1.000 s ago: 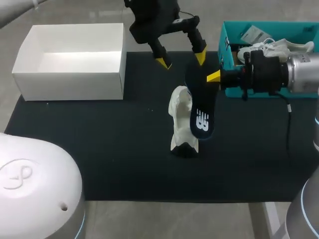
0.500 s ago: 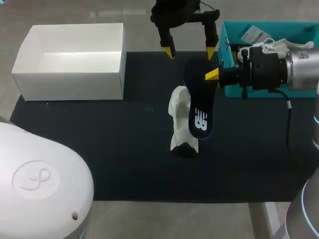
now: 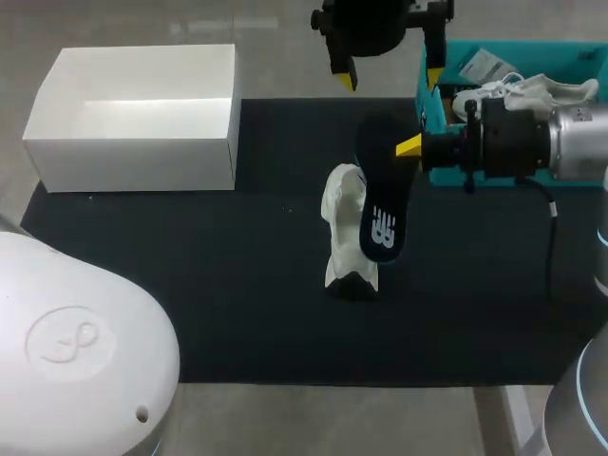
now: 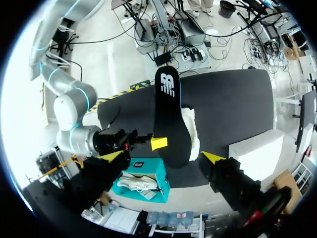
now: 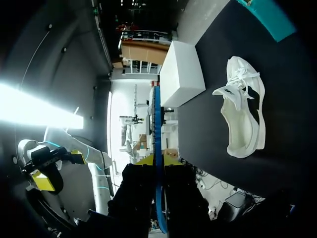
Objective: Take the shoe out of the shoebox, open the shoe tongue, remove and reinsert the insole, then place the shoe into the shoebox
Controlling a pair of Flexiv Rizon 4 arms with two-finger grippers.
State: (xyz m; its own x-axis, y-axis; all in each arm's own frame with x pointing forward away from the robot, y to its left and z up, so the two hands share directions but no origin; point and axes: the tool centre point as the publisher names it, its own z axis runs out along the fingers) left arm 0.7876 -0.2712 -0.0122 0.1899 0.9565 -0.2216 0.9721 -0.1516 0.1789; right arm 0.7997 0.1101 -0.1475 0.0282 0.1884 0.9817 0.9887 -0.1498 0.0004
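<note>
Navy insole (image 3: 382, 195) hangs above the black mat (image 3: 237, 285), pinched at its far end in the right gripper (image 3: 410, 147), whose fingers are closed flat against its two faces. In the right wrist view the insole shows edge-on between them. Its long axis runs from far to near, with the printed end lowest and closest to the robot, just beside the white shoe (image 3: 344, 223). Whether that end touches the shoe is hard to say from above.

The shoe lies on the mat near the middle, its length also running far to near, parallel to the insole. Its mouth is spread wide in the right wrist view (image 5: 242, 114).

The left gripper (image 3: 390, 78) hangs above the far edge of the mat with its yellow tips spread wide and nothing between them.

A white box (image 3: 133, 142) sits open at the mat's far left. The teal shoebox (image 3: 518, 45) is at the far right with a second pale shoe (image 3: 527, 90) inside.
</note>
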